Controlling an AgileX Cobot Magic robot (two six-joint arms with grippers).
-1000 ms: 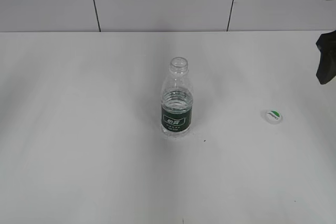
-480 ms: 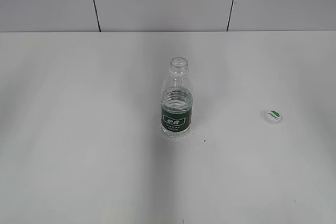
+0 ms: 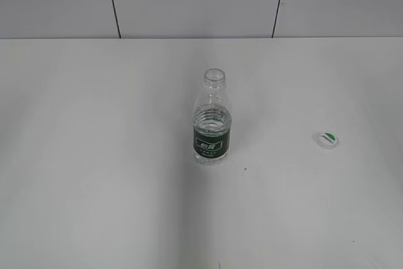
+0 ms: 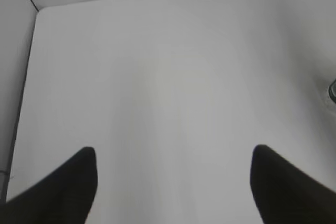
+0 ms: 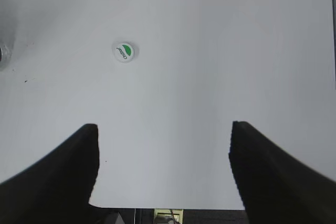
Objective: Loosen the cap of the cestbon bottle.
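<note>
Cestbon bottle (image 3: 211, 121), clear ribbed plastic, is stood capless on the white table (image 3: 94, 155); round white cap (image 3: 327, 139) is laid apart; left gripper (image 4: 173, 182) and right gripper (image 5: 163, 161) are spread wide

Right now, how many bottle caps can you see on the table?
1. The cap lies on the table, to the right of the open cestbon bottle and apart from it. No other cap shows in any view.
</note>
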